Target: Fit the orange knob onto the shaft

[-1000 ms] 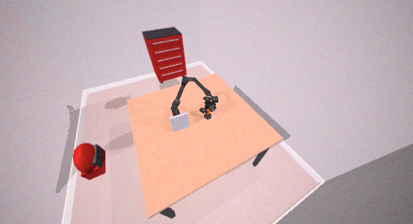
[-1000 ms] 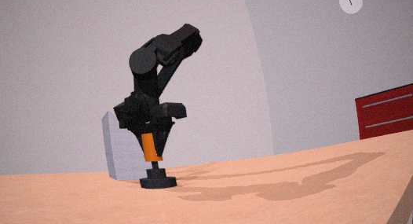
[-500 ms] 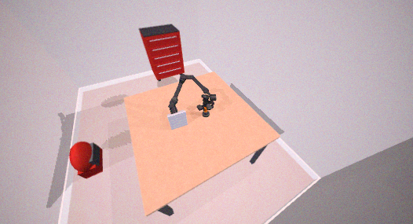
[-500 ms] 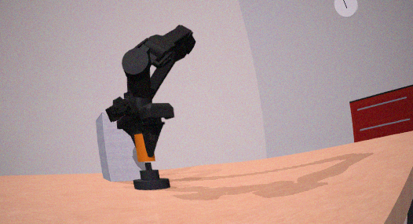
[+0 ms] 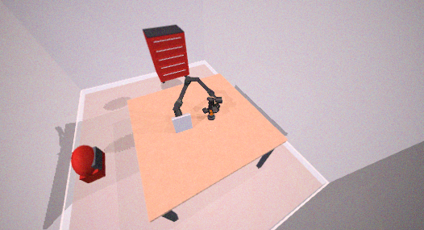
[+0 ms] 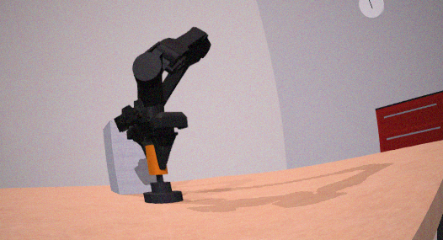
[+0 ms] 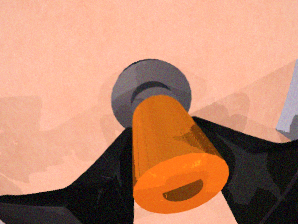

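The orange knob (image 5: 211,112) (image 6: 155,160) (image 7: 167,132) is held over the round dark pedestal (image 5: 211,118) (image 6: 163,197) (image 7: 121,100). My gripper (image 6: 157,161) (image 7: 161,127) is shut on the knob, a black finger on each side. In the exterior view the knob leans, its top to the left, with its lower end at the top of the dark shaft (image 6: 159,178). A short length of shaft shows between knob and pedestal. The D-shaped opening in the knob's top faces the wrist camera. The shaft's tip and flat side are hidden.
A pale upright block (image 5: 182,123) (image 6: 126,168) (image 7: 290,110) stands on the table (image 5: 193,165) near the arm's base, close to the pedestal. A red drawer cabinet (image 5: 171,56) (image 6: 413,123) and a red rounded object (image 5: 84,161) stand beyond the table's edges.
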Tool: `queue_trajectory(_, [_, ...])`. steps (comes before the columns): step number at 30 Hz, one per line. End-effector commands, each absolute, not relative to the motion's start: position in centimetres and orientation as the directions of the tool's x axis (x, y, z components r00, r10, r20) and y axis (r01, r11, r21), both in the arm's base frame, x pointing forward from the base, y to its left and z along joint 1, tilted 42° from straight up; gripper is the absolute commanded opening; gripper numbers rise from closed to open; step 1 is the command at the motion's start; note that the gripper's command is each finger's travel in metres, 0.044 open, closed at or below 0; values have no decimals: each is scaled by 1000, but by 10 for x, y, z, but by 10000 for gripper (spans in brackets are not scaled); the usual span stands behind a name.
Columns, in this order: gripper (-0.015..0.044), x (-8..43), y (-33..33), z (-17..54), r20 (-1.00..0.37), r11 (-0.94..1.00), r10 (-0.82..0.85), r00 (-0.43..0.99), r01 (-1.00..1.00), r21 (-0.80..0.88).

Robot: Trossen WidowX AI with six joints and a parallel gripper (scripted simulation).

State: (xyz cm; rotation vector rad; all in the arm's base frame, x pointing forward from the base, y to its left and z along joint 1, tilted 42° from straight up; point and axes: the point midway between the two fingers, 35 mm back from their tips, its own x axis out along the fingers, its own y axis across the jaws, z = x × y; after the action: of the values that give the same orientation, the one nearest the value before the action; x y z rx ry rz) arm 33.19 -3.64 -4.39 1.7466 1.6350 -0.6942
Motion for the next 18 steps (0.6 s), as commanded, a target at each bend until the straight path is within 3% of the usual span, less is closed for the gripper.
queue_trajectory(1, [0,333,-37,-45,-749,-28,656,90,995,95])
queue_trajectory(18, [0,333,-35,-46,-749,-23,656,90,995,99])
